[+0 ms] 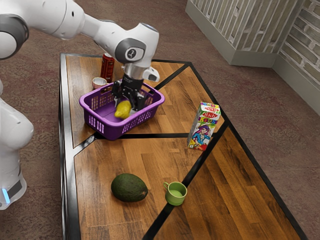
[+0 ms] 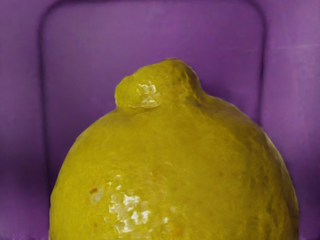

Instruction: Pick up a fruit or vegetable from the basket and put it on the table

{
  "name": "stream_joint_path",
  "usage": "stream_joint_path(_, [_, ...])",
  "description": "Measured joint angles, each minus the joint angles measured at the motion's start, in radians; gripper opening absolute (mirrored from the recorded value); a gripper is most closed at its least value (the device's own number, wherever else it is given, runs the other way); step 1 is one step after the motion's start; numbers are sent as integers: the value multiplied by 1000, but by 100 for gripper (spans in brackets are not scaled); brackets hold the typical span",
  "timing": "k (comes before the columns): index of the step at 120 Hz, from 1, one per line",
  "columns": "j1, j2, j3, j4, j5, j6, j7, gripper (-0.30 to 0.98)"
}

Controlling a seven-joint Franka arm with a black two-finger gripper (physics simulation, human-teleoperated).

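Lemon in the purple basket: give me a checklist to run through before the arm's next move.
1. Lemon within the basket's walls: ok.
2. Pincer lowered to the lemon: ok.
3. Pincer's grip on the lemon secure: cannot tell.
4. Basket standing upright on the table: ok.
5. Bare tabletop between basket and avocado, for setting down: ok.
6. Lemon out on the table: not ok, it is inside the basket.
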Motion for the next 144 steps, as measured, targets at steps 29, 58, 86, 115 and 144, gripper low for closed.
stream_joint_path(29, [0, -4, 1, 3, -7, -14, 0, 33])
stream_joint_path(58, [2, -41, 8, 94, 1, -158, -1, 16])
stream_joint_path(86, [0, -43, 21, 273, 26, -347, 1, 18])
stream_joint_path(115, [1, -25, 13, 565, 90, -447, -2, 16])
stream_joint_path(144, [35, 143, 28, 643, 216, -79, -5, 18])
